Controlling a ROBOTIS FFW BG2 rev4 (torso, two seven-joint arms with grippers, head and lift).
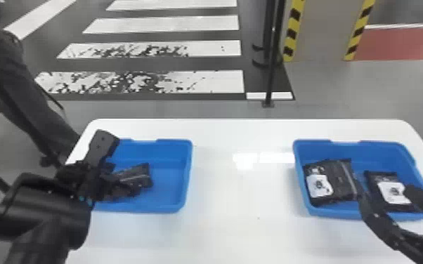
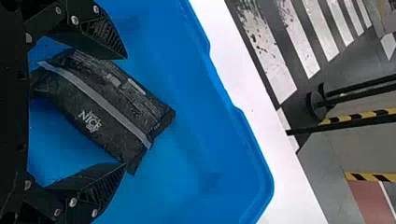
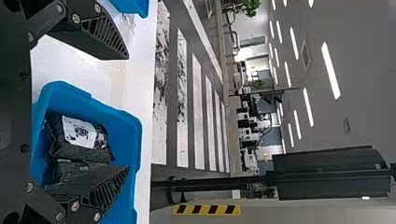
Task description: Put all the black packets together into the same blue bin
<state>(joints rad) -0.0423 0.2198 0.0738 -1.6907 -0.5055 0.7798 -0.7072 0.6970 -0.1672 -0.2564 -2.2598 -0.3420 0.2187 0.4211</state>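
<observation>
Your left gripper [image 2: 125, 111] stood over the left blue bin [image 1: 188, 158] with its two fingers spread wide, one on either side of a lone black packet [image 2: 100, 105]. The packet lay on the bin floor, slantwise between the fingers. That spread left room to straddle its soft body; whether either finger touched it you could not tell, but nothing showed the packet clamped or lifted.

The right blue bin [image 1: 369, 151], well apart across the white table [image 1: 242, 196], held three more: two overlapping packets by its inner wall [image 1: 342, 179] and a packet farther right [image 1: 372, 180], all but one with the white label upward. Three against one probably made this bin the sensible gathering place, since a single transfer would then unite all four.

Your right gripper [image 3: 128, 112] was at the right bin, its fingers likewise wide apart and empty, one of them over the bin. It was perhaps posted there to receive the packet or settle it beside the others.

The step in hand was, by judgement, the left grasp. It called for you to square the fingers to the packet before closing them, as a slanted pinch might have twisted the pliant wrapping or let it slip.
</observation>
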